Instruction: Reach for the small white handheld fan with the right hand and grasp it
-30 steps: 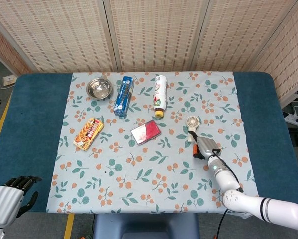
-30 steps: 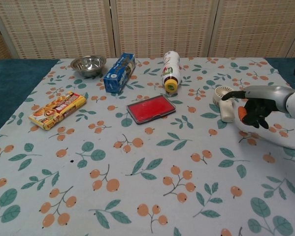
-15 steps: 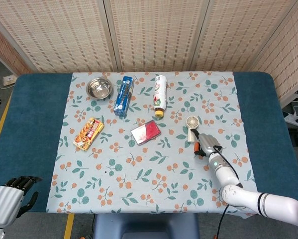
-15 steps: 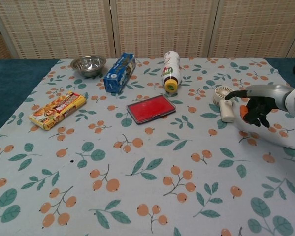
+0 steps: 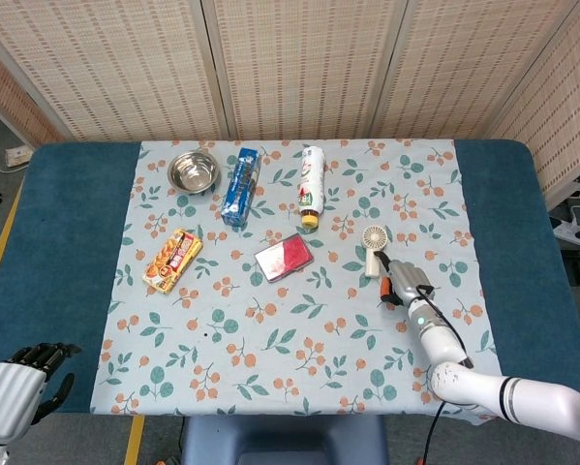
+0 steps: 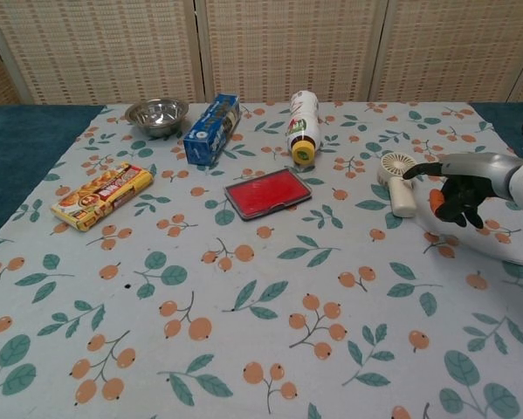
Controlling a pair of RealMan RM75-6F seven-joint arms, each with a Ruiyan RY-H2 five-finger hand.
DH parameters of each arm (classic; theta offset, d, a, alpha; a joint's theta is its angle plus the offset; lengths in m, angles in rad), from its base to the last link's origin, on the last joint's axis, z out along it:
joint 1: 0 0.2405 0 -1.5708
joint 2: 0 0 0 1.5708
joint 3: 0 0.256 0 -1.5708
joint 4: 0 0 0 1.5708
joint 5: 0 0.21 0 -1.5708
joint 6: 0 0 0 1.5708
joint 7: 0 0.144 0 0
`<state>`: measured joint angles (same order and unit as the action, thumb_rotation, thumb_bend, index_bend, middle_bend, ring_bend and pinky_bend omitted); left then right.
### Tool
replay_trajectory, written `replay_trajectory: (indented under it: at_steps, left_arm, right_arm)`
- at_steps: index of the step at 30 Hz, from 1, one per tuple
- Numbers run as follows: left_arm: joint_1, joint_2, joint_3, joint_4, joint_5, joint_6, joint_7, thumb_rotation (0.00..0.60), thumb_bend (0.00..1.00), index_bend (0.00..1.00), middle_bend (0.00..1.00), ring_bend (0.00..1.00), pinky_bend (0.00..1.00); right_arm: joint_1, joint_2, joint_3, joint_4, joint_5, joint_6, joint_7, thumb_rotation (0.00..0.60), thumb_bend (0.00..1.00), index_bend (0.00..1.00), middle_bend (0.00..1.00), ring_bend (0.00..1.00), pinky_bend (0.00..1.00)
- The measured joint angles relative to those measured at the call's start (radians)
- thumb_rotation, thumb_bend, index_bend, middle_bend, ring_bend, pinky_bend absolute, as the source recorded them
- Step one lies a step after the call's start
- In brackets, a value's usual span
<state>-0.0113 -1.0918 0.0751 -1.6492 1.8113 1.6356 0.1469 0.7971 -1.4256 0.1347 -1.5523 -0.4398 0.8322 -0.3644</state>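
Observation:
The small white handheld fan [image 5: 373, 248] lies flat on the flowered cloth at the right, round head away from me, handle [image 6: 403, 202] toward me. Just right of it is my right hand [image 5: 404, 281], low over the cloth. In the chest view the right hand [image 6: 458, 187] stretches its index finger left toward the spot where the fan's head meets the handle, while the other dark fingers [image 6: 460, 208] curl down to the right of the handle. Nothing is held. My left hand [image 5: 16, 386] hangs off the table's near left corner, holding nothing, and the chest view does not show it.
On the far half of the cloth stand a steel bowl [image 5: 194, 171], a blue box [image 5: 240, 185] and a lying white bottle [image 5: 312, 184]. A red flat case [image 5: 284, 256] lies left of the fan, and a yellow snack pack [image 5: 172, 260] further left.
My right hand has crept slightly further from me and to the right, its index fingertip now nearer the fan's neck. The fan and the left hand have stayed put.

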Motion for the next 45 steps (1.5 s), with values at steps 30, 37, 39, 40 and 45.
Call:
replay_trajectory:
  at_steps: [30,37,39,40,45]
  left_arm:
    - [0.001,0.000,-0.002,0.000,-0.001,-0.001,0.000,0.600,0.43,0.35,0.42,0.39,0.50]
    - [0.000,0.000,-0.002,0.001,-0.002,-0.001,-0.001,0.600,0.43,0.35,0.42,0.39,0.51]
    - [0.001,0.000,-0.001,0.000,0.000,0.001,0.000,0.600,0.43,0.35,0.42,0.39,0.50]
    - [0.002,0.000,-0.001,0.000,0.001,0.001,0.000,0.600,0.43,0.35,0.42,0.39,0.50]
    - [0.000,0.000,-0.003,0.001,-0.001,0.000,-0.003,0.600,0.43,0.35,0.42,0.39,0.51]
  right_arm:
    - [0.008,-0.015,-0.003,0.028,-0.014,-0.005,0.026,0.600,0.93,0.00,0.83,0.69,0.71]
    - [0.015,-0.030,-0.004,0.052,-0.006,-0.005,0.020,0.600,0.93,0.00,0.83,0.69,0.71]
    - [0.016,-0.034,-0.005,0.058,-0.006,-0.005,0.019,0.600,0.93,0.00,0.83,0.69,0.71]
    - [0.016,-0.036,-0.005,0.061,-0.006,-0.004,0.018,0.600,0.93,0.00,0.83,0.69,0.71]
    - [0.015,-0.041,-0.007,0.071,-0.005,-0.005,0.017,0.600,0.93,0.00,0.83,0.69,0.71]
